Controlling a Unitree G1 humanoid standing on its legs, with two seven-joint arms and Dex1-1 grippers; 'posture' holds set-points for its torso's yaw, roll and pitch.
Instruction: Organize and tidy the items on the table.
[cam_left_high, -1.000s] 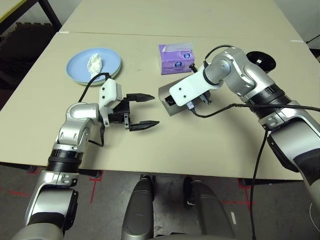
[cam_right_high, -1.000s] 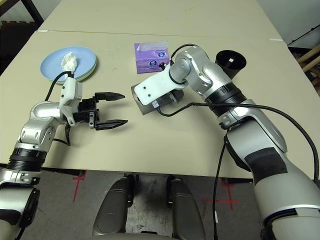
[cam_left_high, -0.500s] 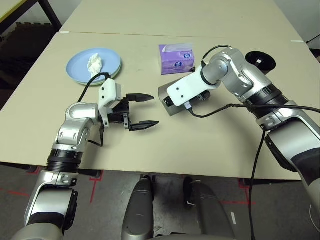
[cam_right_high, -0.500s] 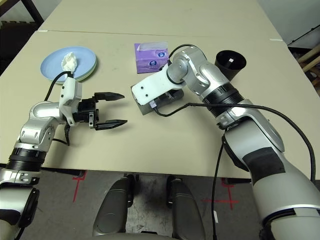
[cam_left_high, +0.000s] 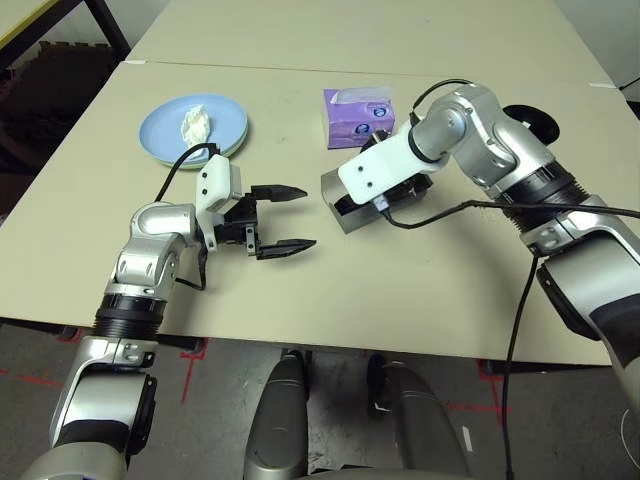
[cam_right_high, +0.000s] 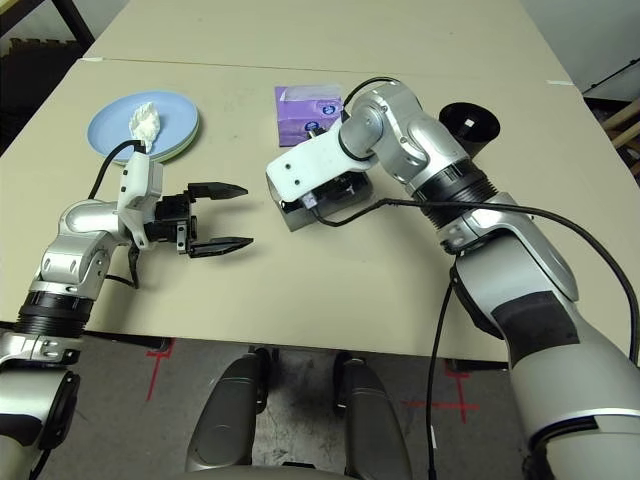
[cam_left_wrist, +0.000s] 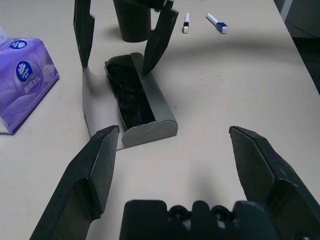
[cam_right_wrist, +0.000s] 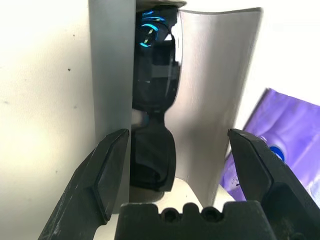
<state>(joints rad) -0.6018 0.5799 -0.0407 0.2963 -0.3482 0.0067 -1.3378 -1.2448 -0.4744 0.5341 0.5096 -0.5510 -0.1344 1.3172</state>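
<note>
- large rectangular table (cam_left_high: 420, 300) with a plain, smooth beige top, butted against a second beige table at the far side; dark floor with red tape marks below the near edge.
- silver right arm reaching in from the right, bent over the table's middle; right gripper (cam_left_wrist: 122, 35) hanging just above the open case, black fingers spread wide, one on each side of the case, gripping nothing.
- silver left arm at the near left; left gripper (cam_left_high: 285, 221) hovering above bare tabletop, pointing toward the case, jaws wide apart and empty.
- pale green and light blue round plates (cam_left_high: 165, 135) stacked at the far left, blue one on top, the green rim peeking out at the near right side.
- purple tissue box (cam_left_high: 358, 117) at the far middle, just beyond the case.
- grey oblong glasses case (cam_left_wrist: 150, 107) at the table's middle, lid standing open, well apart from the plates.
- black cup (cam_right_high: 470, 125) at the far right, partly behind the right arm, upright.
- black sunglasses (cam_right_wrist: 152, 100) lying folded inside the case's tray.
- crumpled white tissue (cam_left_high: 194, 122) resting on the top plate, near its middle.
- two thin pens, one white-black and one white-blue, lying on the table near the cup, side by side with a gap between.
</note>
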